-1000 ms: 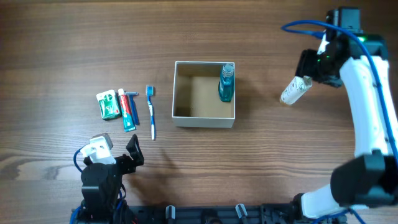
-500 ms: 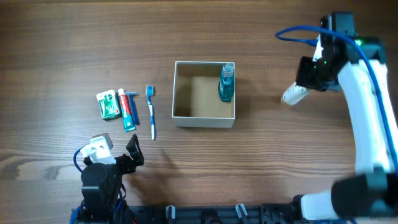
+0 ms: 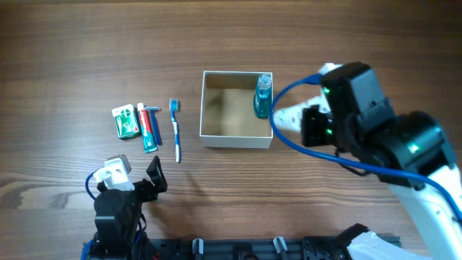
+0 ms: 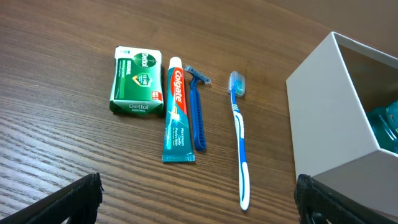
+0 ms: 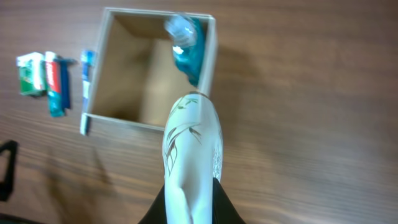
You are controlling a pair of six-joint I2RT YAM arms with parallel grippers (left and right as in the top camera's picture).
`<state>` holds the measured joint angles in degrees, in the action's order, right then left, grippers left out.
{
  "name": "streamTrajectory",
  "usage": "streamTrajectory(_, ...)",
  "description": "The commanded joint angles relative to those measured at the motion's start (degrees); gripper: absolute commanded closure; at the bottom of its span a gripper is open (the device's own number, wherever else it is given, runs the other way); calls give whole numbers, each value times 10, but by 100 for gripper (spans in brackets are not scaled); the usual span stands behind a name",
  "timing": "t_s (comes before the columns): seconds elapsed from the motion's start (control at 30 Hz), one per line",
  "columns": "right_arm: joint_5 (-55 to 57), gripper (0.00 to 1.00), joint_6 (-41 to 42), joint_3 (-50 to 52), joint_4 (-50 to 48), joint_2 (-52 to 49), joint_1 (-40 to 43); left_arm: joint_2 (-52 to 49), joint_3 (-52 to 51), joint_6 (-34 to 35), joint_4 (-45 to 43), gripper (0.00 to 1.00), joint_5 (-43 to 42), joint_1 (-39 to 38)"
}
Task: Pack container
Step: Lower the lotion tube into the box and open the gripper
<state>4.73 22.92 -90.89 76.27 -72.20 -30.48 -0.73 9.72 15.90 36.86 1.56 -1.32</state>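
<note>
The container (image 3: 237,141) is a square white box with a tan inside, at mid-table. A teal bottle (image 3: 262,97) stands in its far right corner. My right gripper (image 3: 307,119) is shut on a white tube (image 3: 287,115) just right of the container's right wall. In the right wrist view the white tube (image 5: 189,149) sticks out from the right gripper (image 5: 189,194) toward the container (image 5: 210,56) and the teal bottle (image 5: 189,46). My left gripper (image 3: 136,172) rests open at the front left; in its own view the left gripper (image 4: 199,211) holds nothing.
Left of the container lie a green soap box (image 3: 125,121), a toothpaste tube (image 3: 149,128), a blue razor (image 3: 157,126) and a blue toothbrush (image 3: 175,128). The left wrist view shows the soap box (image 4: 137,81), toothpaste tube (image 4: 177,112), razor (image 4: 198,112), toothbrush (image 4: 239,137) and container wall (image 4: 329,118).
My right arm has swung left from the table's far right side to beside the container, carrying the white tube. The left arm has not moved.
</note>
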Motion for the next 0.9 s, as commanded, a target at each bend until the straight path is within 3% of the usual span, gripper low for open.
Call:
streamTrajectory(0.0,-7,96,-4,-7,-49,-34,-19,6,-8,-5,2,0,-11,5)
streamTrajectory(0.1,-49,96,-14,-7,-65,-80,-19,6,-8,-5,2,0,-11,5)
streamTrajectory(0.43,-40,96,-34,-6,-112,-256,-19,6,-8,-5,2,0,-11,5)
streamTrajectory(0.6,-21,94,-33,-6,-115,-295,-20,6,-8,-5,2,0,-11,5)
streamTrajectory(0.67,-20,54,-33,-6,-114,-292,-22,6,-8,-5,2,0,-11,5)
streamTrajectory(0.87,-18,26,-34,-7,-113,-215,-22,6,-8,-5,2,0,-11,5)
